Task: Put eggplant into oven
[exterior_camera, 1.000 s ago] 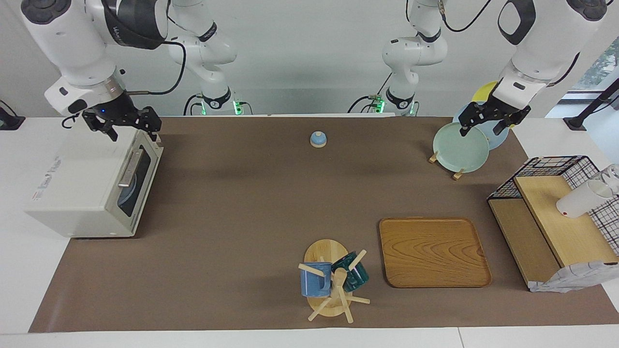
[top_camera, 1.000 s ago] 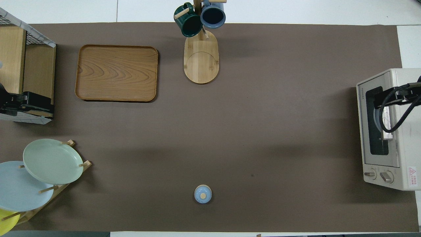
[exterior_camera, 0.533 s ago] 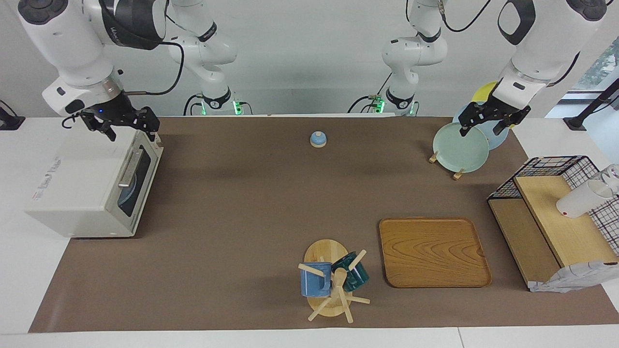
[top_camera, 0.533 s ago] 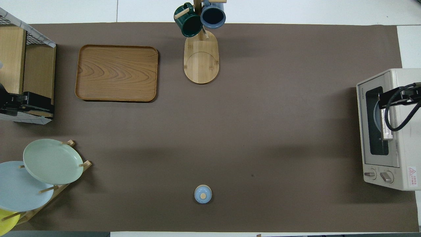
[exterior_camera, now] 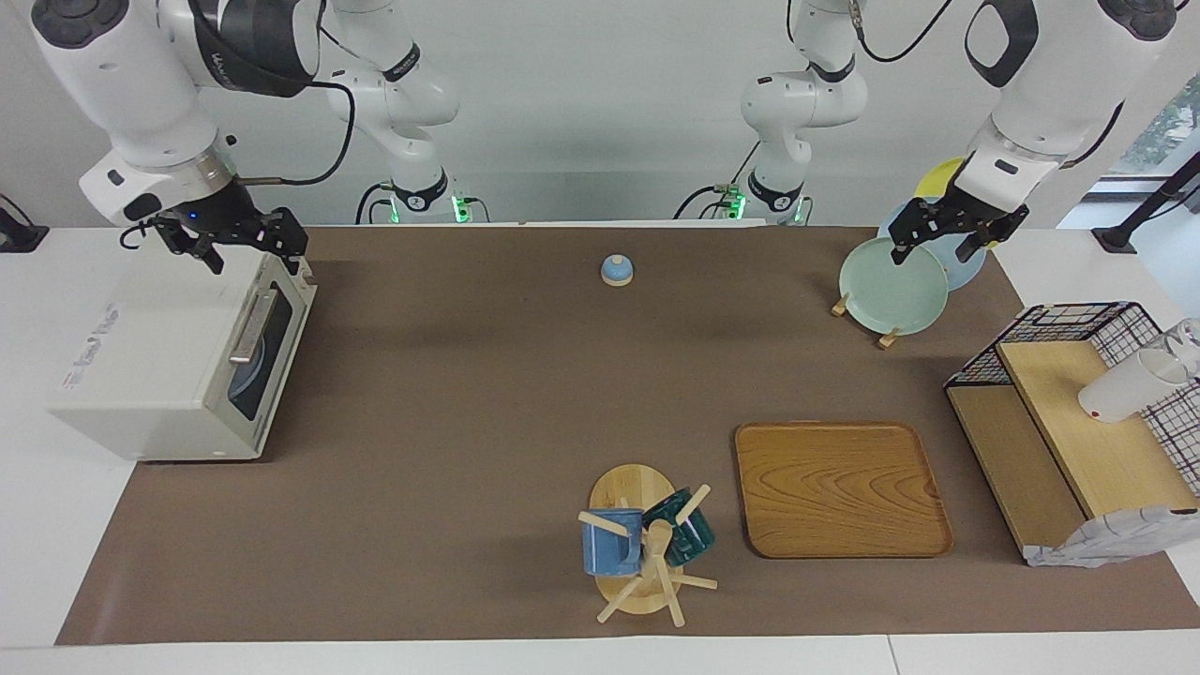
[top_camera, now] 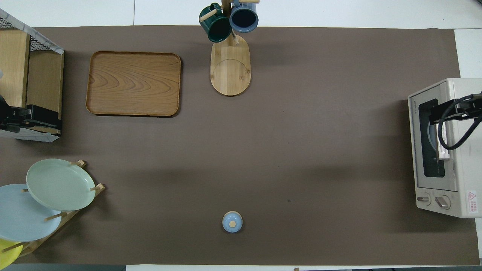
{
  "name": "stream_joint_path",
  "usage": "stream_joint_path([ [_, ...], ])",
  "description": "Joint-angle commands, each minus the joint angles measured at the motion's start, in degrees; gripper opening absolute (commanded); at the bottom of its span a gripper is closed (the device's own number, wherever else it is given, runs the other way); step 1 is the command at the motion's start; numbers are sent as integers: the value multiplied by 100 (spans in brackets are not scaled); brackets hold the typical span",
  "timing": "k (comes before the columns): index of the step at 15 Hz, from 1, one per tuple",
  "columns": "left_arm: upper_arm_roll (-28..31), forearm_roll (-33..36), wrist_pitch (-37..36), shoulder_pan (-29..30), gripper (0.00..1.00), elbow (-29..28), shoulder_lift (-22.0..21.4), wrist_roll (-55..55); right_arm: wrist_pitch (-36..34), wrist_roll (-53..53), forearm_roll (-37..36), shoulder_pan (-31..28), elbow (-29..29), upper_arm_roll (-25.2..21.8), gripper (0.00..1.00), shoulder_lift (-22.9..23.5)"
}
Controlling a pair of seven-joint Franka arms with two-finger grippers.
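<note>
The off-white oven (exterior_camera: 159, 375) stands at the right arm's end of the table with its dark glass door (top_camera: 431, 139) closed; a bluish round shape shows through the glass. The eggplant is out of view in both views. My right gripper (exterior_camera: 251, 251) hangs open and empty just above the oven's top edge, over the door's handle end. High beside the plate rack at the left arm's end, my left gripper (exterior_camera: 945, 242) waits, open and holding nothing.
A plate rack (exterior_camera: 891, 286) holds green, blue and yellow plates. A wooden tray (exterior_camera: 839, 487), a mug tree (exterior_camera: 647, 544) with two mugs, a small blue lidded pot (exterior_camera: 616, 270) and a wire shelf (exterior_camera: 1069, 412) with a white cup stand on the brown mat.
My right gripper has stayed above the oven's top. The left arm and all objects have stayed where they were.
</note>
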Motion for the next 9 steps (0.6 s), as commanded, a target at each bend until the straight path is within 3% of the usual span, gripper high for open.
stream_joint_path([
  [1,-73,95,-70,92,100,45,-27,49,-118,153,164,-104,101,106,100,42],
  [9,-73,95,-70,92,100,45,-27,49,-258,162,428,-87,197,106,100,69],
])
